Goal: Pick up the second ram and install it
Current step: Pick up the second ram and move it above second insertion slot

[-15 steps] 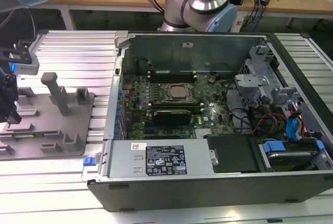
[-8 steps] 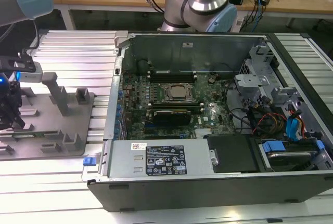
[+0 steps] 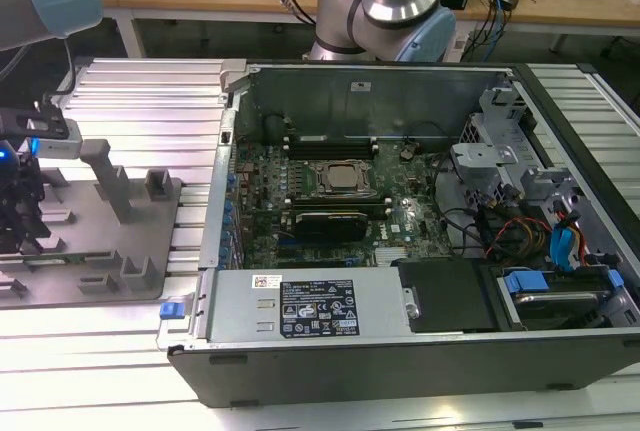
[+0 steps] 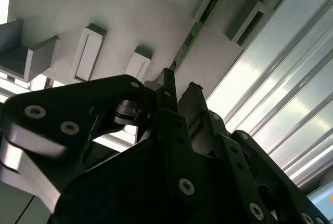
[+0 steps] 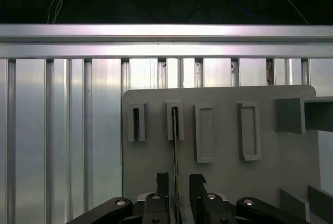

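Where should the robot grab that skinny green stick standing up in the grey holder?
Best by its upper long edge, straight down from above. The second ram stands on edge in a slot of the grey holder tray, so only its two flat faces are free. The gripper straddles it, open, one finger per face.

Black jaws in close foreground, parted either side of thin green ram (image 4: 193, 30) seen edge-on, ram standing upright in grey tray (image 4: 130, 11), raised pockets (image 4: 88, 52) alongside, ribbed metal tabletop (image 4: 270, 78) beside tray.
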Robot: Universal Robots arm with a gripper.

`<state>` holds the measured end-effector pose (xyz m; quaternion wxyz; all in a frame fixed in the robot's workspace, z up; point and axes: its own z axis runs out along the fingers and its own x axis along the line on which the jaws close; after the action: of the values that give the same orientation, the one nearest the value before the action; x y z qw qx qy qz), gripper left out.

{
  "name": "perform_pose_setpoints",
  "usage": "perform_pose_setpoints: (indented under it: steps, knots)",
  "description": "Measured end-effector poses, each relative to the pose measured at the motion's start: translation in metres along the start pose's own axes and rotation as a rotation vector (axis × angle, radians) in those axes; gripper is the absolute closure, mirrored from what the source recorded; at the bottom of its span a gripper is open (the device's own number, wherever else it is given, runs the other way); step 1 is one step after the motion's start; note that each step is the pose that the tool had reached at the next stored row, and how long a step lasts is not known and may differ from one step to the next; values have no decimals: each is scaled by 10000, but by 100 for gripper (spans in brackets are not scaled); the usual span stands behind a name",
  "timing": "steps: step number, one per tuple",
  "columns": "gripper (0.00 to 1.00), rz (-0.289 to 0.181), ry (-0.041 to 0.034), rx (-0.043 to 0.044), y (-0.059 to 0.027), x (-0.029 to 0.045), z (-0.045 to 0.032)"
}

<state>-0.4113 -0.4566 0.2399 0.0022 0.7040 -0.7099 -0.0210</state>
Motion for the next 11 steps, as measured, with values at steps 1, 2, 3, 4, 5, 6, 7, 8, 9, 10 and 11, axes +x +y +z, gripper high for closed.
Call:
perform_pose_setpoints:
  steps: [1, 2, 3, 4, 5, 6, 7, 8, 9, 10, 11]
  knots:
    - [72, -31, 0, -1, 0, 0, 2]
    - [72, -244, 5, -3, -1, 0, 11]
    - [72, -406, 12, -9, -1, 1, 17]
    - [72, -589, 19, -16, -1, 1, 25]
    - [72, -845, 27, -22, -1, 2, 49]
    - [72, -964, 31, -25, 2, 2, 71]
    - [72, -1065, 34, -27, 9, 2, 101]
    - [72, -1095, 36, -29, 12, 2, 115]
    - [72, -1118, 37, -31, 20, 0, 132]
    - [72, -1145, 37, -30, 27, -6, 155]
    - [72, -1185, 39, -32, 41, -28, 192]
